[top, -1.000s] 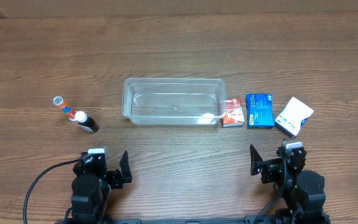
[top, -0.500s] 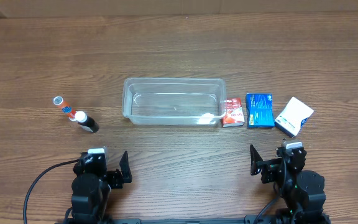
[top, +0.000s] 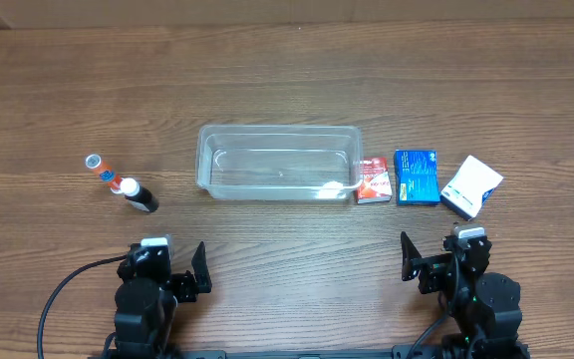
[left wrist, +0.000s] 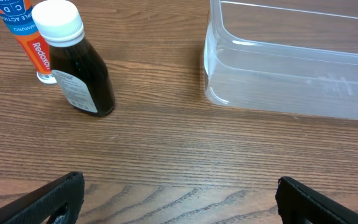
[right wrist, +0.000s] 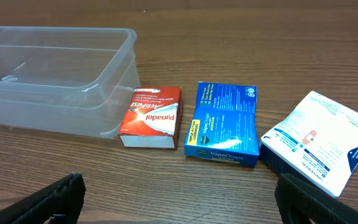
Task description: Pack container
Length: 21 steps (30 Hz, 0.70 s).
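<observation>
**Clear plastic container (top: 203, 160) sitting open side up**

The container is a shallow, see-through rectangular tub with rounded corners and a raised rim. It stands level and upright, its long sides running left to right. Its right short end lies just beside a small red carton (top: 373, 180); whether they touch is unclear. The tub stretches away leftward from that carton and is far larger than it.

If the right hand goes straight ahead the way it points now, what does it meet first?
Most likely the blue box, which lies roughly ahead of the open right hand. The red box sits just left of that line, so the exact alignment is uncertain from these views.
</observation>
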Available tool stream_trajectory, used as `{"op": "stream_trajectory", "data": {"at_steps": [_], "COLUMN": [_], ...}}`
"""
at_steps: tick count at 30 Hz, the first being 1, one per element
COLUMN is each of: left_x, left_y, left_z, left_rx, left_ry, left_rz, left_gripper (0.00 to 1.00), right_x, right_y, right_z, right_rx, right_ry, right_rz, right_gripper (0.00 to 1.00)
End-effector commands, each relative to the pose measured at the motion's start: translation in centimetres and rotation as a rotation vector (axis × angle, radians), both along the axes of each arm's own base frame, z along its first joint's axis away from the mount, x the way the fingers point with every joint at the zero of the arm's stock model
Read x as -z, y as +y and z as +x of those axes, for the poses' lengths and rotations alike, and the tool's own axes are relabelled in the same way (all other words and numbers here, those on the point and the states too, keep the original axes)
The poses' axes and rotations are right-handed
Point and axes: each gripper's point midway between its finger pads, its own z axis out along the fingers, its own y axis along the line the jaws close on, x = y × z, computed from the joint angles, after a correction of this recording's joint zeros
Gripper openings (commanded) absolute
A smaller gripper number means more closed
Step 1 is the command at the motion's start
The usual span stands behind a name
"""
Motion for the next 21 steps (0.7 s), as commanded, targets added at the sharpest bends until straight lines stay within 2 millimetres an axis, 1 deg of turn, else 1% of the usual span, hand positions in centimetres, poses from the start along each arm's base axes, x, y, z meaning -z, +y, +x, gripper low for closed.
{"op": "stream_trajectory", "data": {"at_steps": [1, 3, 4, 5, 6, 7, 8, 10, 11, 12, 13, 14, 15, 16, 18, 19, 20, 21], "left_x": [0.2, 0.2, 0.2, 0.2, 0.2, 0.2, 0.2, 0.2, 0.2, 0.2, 0.2, 0.2, 0.2, 0.2, 0.2, 0.2, 0.2, 0.2], "left_y": [-0.3, -0.3, -0.3, -0.3, -0.3, -0.3, -0.3, -0.3, -0.3, -0.3, -0.3, -0.3, -0.3, -0.3, -0.3, -0.3, -0.3, -0.3], "left_z": [0.0, 0.0, 0.0, 0.0, 0.0, 0.0, 0.0, 0.0, 0.0, 0.0, 0.0, 0.0, 0.0, 0.0, 0.0, 0.0, 0.0, 0.0], "left_rx": [0.020, 0.020, 0.020, 0.020, 0.020, 0.020, 0.020, 0.020, 0.020, 0.020, 0.020, 0.020, 0.020, 0.020, 0.020, 0.020, 0.020, 0.020], "left_ry": [-0.002, -0.002, -0.002, -0.002, -0.002, -0.002, -0.002, -0.002, -0.002, -0.002, -0.002, -0.002, -0.002, -0.002, -0.002, -0.002, -0.002, -0.002], "left_rz": [0.006, 0.006, 0.006, 0.006, 0.006, 0.006, 0.006, 0.006, 0.006, 0.006, 0.006, 0.006, 0.006, 0.006, 0.006, 0.006, 0.006, 0.006], "left_gripper": [1.00, 1.00, 1.00, 1.00, 1.00, 1.00, 1.00, 1.00, 1.00, 1.00, 1.00, 1.00, 1.00, 1.00, 1.00, 1.00, 1.00, 1.00], "right_x": [0.5, -0.5, -0.8, -0.7, -1.8, -3.3, -4.9, -8.2, -10.0, -13.3, -15.1, -16.6, -17.7, -18.4, -18.8, -19.3, -19.6, -19.0], "right_y": [0.1, 0.0, 0.6, 1.7, 2.7, 3.3, 3.3, 3.0, 2.1, 0.4, -0.5, -1.4, -2.2, -2.4, -2.3, -1.3, 0.6, 2.3], "right_z": [0.0, 0.4, 0.3, 0.0, 0.0, 0.2, 0.5, 0.6, 0.7, 0.8, 1.0, 1.3, 1.8, 2.4, 4.2, 5.3, 5.9, 6.4], "right_rx": [-0.005, 0.000, -0.031, -0.095, -0.145, -0.161, -0.138, -0.119, -0.071, 0.020, 0.069, 0.123, 0.175, 0.197, 0.210, 0.173, 0.082, 0.003], "right_ry": [0.005, -0.036, -0.047, -0.037, -0.075, -0.118, -0.155, -0.241, -0.276, -0.319, -0.318, -0.286, -0.223, -0.147, 0.066, 0.149, 0.209, 0.304], "right_rz": [-0.002, 0.002, 0.019, 0.044, 0.075, 0.147, 0.230, 0.265, 0.255, 0.214, 0.193, 0.166, 0.141, 0.119, 0.071, 0.074, 0.121, 0.149], "right_gripper": [1.00, 1.00, 1.00, 1.00, 1.00, 1.00, 1.00, 1.00, 1.00, 1.00, 1.00, 1.00, 1.00, 1.00, 1.00, 1.00, 1.00, 1.00]}}
